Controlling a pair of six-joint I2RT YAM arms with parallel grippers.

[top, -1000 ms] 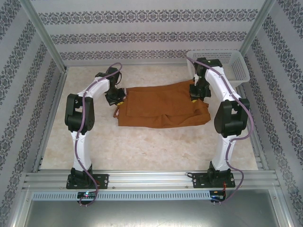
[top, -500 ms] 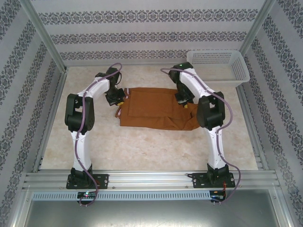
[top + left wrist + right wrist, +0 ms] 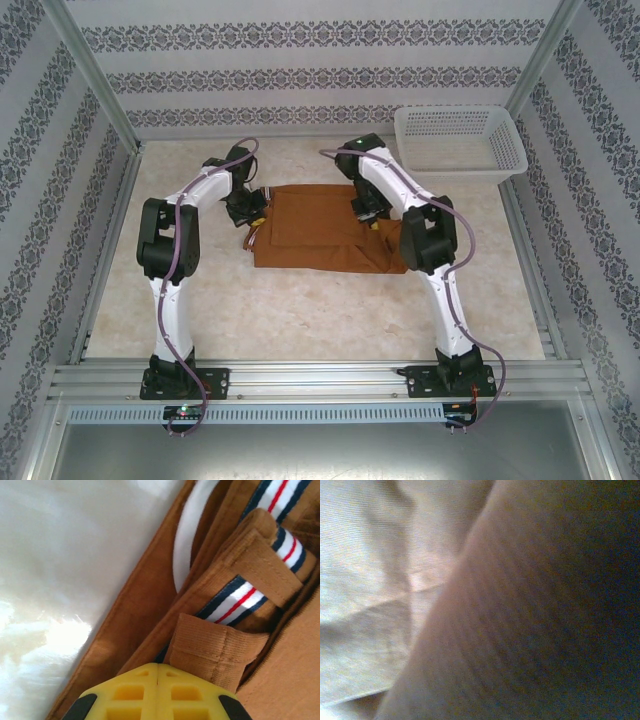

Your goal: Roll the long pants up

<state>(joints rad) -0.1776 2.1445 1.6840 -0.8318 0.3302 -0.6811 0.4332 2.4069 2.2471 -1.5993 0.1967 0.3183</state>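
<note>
The long pants lie as a rust-brown folded slab on the pale table. At their left end my left gripper rests on the waistband. In the left wrist view its yellow fingertips are pressed together beside a belt loop and striped inner tape, with no cloth seen between them. My right gripper is over the middle-right of the pants, shut on the leg end, which is folded back leftward. In the right wrist view, brown cloth drapes right over the lens and hides the fingers.
A white mesh basket stands at the back right corner. Aluminium frame rails run along both sides and the near edge. Bare tabletop stretches in front of the pants and to the right of them.
My right gripper has swept left from near the basket, carrying the leg end over the pants; the cloth's right edge has shortened leftward. The left arm has stayed put.
</note>
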